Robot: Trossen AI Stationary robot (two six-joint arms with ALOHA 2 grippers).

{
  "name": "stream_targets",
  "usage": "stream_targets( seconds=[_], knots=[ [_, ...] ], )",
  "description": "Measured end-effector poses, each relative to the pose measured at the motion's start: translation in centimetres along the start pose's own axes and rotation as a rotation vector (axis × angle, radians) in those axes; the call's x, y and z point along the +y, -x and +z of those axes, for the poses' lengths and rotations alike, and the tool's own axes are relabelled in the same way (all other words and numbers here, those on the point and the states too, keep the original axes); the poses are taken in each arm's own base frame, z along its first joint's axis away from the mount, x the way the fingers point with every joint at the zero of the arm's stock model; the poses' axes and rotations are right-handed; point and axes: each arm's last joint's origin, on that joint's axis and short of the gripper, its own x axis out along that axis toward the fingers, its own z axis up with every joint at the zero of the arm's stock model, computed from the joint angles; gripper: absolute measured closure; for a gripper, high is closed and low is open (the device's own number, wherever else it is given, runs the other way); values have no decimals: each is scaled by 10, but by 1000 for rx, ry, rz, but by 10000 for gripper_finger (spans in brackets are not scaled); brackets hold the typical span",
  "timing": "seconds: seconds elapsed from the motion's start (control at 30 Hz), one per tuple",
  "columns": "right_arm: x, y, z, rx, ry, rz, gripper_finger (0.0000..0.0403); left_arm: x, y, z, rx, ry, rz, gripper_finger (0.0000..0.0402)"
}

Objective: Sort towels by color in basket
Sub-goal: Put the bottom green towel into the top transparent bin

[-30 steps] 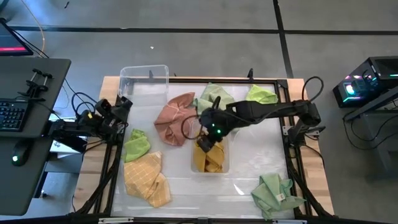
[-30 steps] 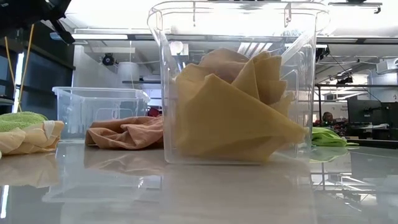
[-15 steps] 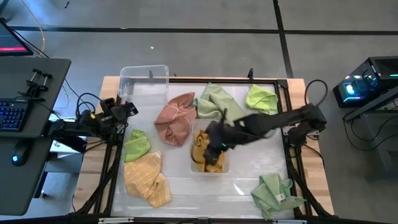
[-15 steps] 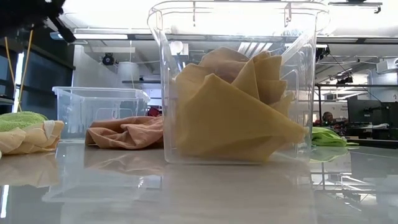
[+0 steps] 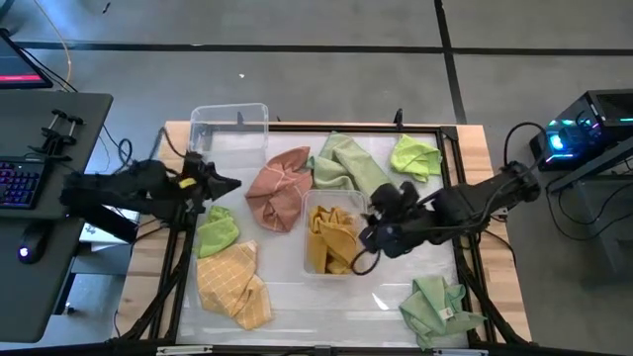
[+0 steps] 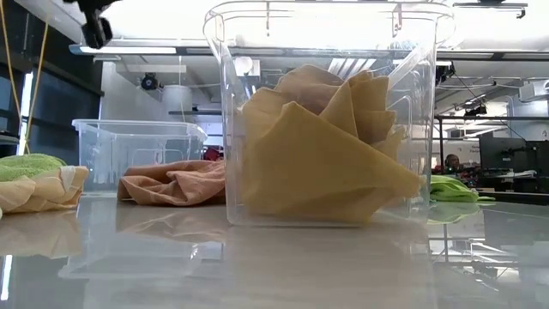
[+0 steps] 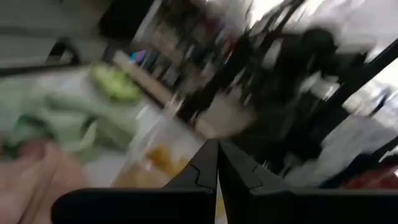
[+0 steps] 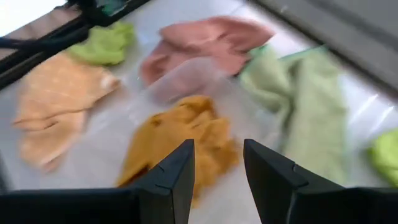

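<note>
A mustard yellow towel lies crumpled inside a clear bin at the table's middle. My right gripper is open and empty, just right of that bin. My left gripper is shut and empty, raised over the table's left edge. Spread on the table are a salmon pink towel, a sage green towel, two lime green towels, a yellow grid towel and a second sage towel.
A second clear bin stands at the table's far left corner, with no towel showing in it. A black frame runs around the white table top. A desk with a keyboard stands beyond the left edge.
My right gripper has drawn back from above the middle bin toward the table's right edge, and the mustard towel stays in the bin. My left gripper has moved from the table's left edge toward the right, over the table.
</note>
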Motion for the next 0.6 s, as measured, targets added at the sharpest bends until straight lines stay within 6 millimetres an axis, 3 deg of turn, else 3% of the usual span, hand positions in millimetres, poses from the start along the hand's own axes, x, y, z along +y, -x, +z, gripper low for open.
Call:
stream_targets(
  seconds=[0.17, 0.37, 0.5, 0.6],
  knots=[
    [-8, 1, -40, -36, 30, -74, 270, -19, -21, 6, 305, 26, 174, 401],
    [-20, -12, -77, -13, 16, -71, 270, -14, -39, -22, 710, 110, 500, 401],
    [-24, -16, -83, 16, -31, -16, 270, -3, -42, -44, 876, 179, 807, 391],
    [-20, -18, -84, 17, -31, 32, 270, -1, -48, -56, 971, 173, 894, 363]
  ],
)
